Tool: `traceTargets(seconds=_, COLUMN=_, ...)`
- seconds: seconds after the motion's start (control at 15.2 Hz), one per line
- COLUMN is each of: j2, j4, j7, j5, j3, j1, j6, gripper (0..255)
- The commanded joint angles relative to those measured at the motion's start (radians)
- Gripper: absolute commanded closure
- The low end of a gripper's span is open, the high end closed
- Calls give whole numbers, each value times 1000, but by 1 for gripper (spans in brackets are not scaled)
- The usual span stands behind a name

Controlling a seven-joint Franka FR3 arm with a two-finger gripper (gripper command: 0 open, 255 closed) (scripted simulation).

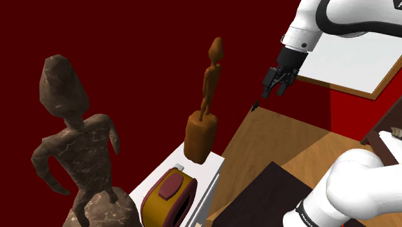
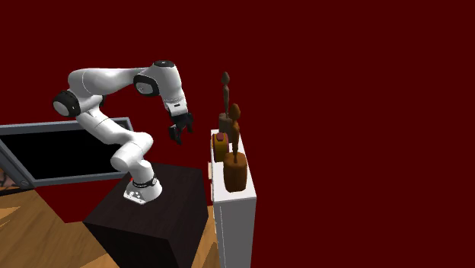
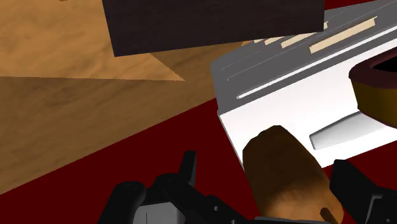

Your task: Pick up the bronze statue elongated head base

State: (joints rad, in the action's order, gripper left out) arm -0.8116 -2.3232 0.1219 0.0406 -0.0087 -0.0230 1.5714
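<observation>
1. Shoulder view: a slim orange-brown bronze-look statue w/ elongated head and thick cylinder base is seen upright on a white cabinet, at the top's far end. The all-black two-finger gripper is held in the air to this view's right of the statue, approx. level w/ its torso and well apart from it. A yellow rounded object w/ maroon lid is set nearer the camera on the same top. A large dark-brown stone-look figure is seen in the left foreground.
2. Second exterior view: the statue is placed at the cabinet's near end, w/ the yellow object behind it and the dark figure farthest. The gripper is seen left of the cabinet, above the dark box stand.
3. Wrist view: the fingers are spread apart and nothing is clasped. The statue's base is seen btw. them, no contact visible. A wood-grain floor is shown beyond.
</observation>
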Motion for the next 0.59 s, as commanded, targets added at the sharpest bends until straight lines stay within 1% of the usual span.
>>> traceTargets(seconds=0.0, j2=0, j4=0, j7=0, j5=0, j3=0, j1=0, j6=0, gripper=0)
traceTargets(seconds=0.13, j2=-5, j4=-24, j7=146, j5=0, j3=102, j1=-24, j6=63, gripper=0)
traceTargets(seconds=0.33, j2=23, j4=-30, j7=368, j5=-14, j3=259, j1=-70, j6=146, gripper=0)
traceTargets(seconds=0.53, j2=90, j4=1, j7=599, j5=-54, j3=422, j1=-138, j6=208, gripper=0)
